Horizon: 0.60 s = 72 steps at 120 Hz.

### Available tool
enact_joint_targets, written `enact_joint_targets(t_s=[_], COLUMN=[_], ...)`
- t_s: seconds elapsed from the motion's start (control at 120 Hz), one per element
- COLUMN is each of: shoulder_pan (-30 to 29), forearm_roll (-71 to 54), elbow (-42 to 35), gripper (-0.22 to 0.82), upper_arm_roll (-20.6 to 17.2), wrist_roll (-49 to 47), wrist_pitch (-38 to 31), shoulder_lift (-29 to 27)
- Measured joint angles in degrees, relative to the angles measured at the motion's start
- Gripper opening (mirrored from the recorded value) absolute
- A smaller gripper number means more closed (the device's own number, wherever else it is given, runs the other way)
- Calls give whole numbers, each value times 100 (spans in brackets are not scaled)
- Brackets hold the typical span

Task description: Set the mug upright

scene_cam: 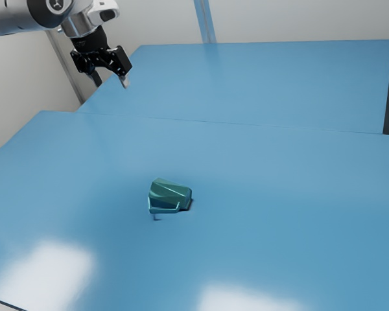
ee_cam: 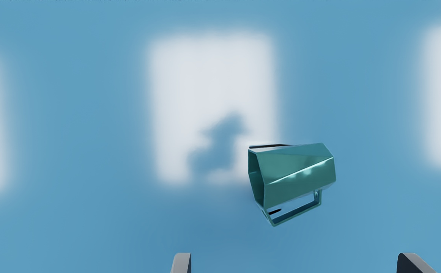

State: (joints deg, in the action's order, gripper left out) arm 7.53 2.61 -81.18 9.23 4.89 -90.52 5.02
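Note:
High over the far part of the table, at the exterior view's upper left, is the black gripper, well away from the mug. The teal faceted mug lies on its side on the blue surface. In the wrist view the mug shows its dark mouth at one end and its angular handle along one side, low against the table. The gripper is open, its two fingertips wide apart with nothing between them.
The blue table stretches across the exterior view, with a second blue surface behind it. Pale walls stand beyond. Bright light reflections lie on the tabletop.

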Motion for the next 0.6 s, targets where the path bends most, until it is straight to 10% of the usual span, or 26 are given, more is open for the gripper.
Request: enact_joint_targets(t_s=[0.258,0.6], shoulder_pan=[-5,-2103], forearm_roll=[1261,4298], elbow=[-2160,-3826], gripper=[59,59], upper_arm_roll=[244,412], wrist_roll=[200,1999], wrist_pitch=[-586,-1355], shoulder_lift=[-747,78])
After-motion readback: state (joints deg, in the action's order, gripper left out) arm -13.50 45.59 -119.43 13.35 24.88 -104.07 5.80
